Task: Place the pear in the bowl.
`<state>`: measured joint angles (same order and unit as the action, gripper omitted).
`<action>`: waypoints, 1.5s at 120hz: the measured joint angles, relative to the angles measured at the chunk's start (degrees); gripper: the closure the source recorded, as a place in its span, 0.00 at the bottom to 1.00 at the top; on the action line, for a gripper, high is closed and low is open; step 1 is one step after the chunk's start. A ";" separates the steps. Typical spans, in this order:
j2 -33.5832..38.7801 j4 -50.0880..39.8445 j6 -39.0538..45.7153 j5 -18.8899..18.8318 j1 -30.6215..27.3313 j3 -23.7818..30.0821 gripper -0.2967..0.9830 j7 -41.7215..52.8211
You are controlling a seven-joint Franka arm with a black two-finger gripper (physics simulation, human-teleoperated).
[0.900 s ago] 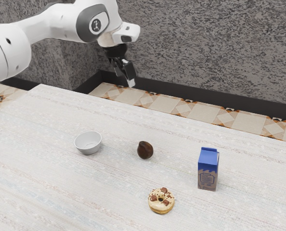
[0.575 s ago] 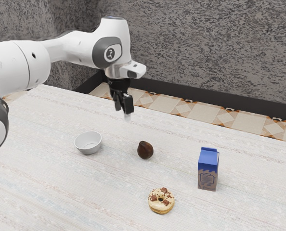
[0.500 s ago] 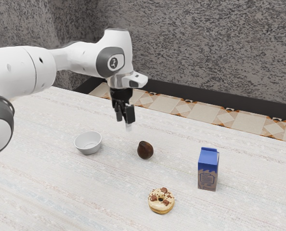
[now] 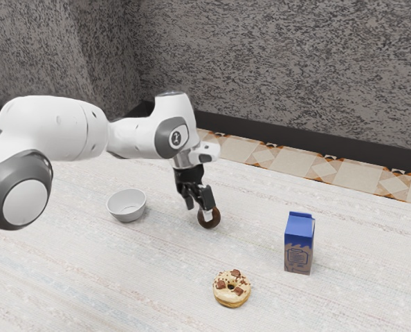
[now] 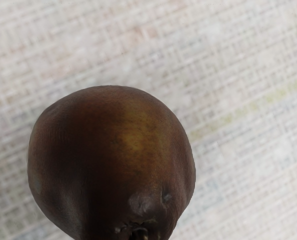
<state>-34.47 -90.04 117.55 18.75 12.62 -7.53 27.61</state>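
Low over the table, my gripper (image 4: 199, 211) stands open in the exterior view, its two fingers apart. One fingertip covers part of the dark brown pear (image 4: 213, 222), which rests on the table right at the fingertips. Seen from the wrist, the rounded pear (image 5: 113, 150) lies just under the hand, brown with a yellowish patch and its stem end near the lower edge. A small white bowl (image 4: 127, 215) stands upright on the table, toward the exterior view's left from the pear.
A blue and brown milk carton (image 4: 299, 243) stands toward the exterior view's right. Nearer that camera, a donut with brown chunks (image 4: 232, 297) lies on the pale table (image 4: 122, 283). Behind the table's far edge is a grey wall.
My arm has come down from above the table's far side and toward the exterior view's right, bringing the gripper to the pear. Pear, bowl, carton and donut have kept their places.
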 joint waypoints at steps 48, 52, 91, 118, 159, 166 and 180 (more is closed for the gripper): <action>-3.67 0.62 8.36 4.90 -0.78 -0.06 0.23 -3.22; -4.02 0.67 8.81 5.19 -0.76 -0.03 0.23 -3.41; -6.07 2.36 11.36 6.67 -0.45 0.02 0.24 -4.74; -6.55 2.41 12.74 7.25 -0.45 0.01 0.27 -5.34; -6.10 2.25 13.45 8.30 -0.46 0.04 0.37 -5.93; -6.09 2.12 13.33 8.11 -0.53 0.04 0.38 -6.01; -5.67 2.05 11.99 7.82 -0.57 -0.08 0.38 -6.15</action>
<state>-40.14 -87.99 129.54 26.57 12.05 -7.61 21.46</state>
